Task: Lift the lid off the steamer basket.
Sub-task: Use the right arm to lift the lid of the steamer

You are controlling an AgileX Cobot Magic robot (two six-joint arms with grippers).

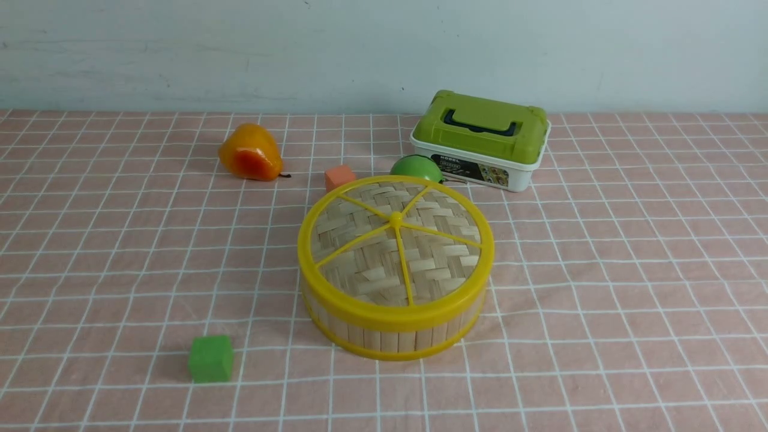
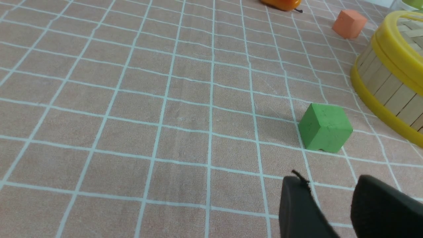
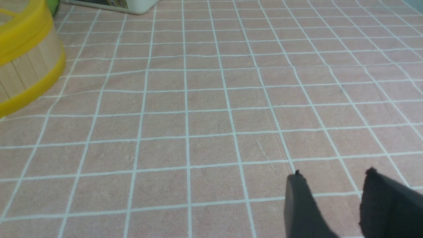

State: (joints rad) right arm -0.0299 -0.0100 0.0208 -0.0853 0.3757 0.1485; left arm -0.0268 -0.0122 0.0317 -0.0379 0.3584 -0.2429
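The lid [image 1: 396, 240] sits on the steamer basket [image 1: 390, 339], mid-counter. The left gripper [image 2: 330, 185] and right gripper [image 3: 333, 178] look parted and empty. Pinch the rim too low and the basket could lift too.

Checked cloth [image 1: 630, 270] bears steamer basket [image 1: 390, 337], pear [image 1: 249, 153], box [image 1: 528, 177]; orange cube [image 1: 339, 177], green cube [image 1: 210, 358].

On the pink checked table [image 1: 630, 270], an orange pear [image 1: 250, 160] lies at the back. Near it are a small orange block [image 1: 339, 178], a round green fruit [image 1: 416, 168] and a white box [image 1: 480, 141] with a green top. A green block [image 1: 210, 358] sits alone, nearer the front.
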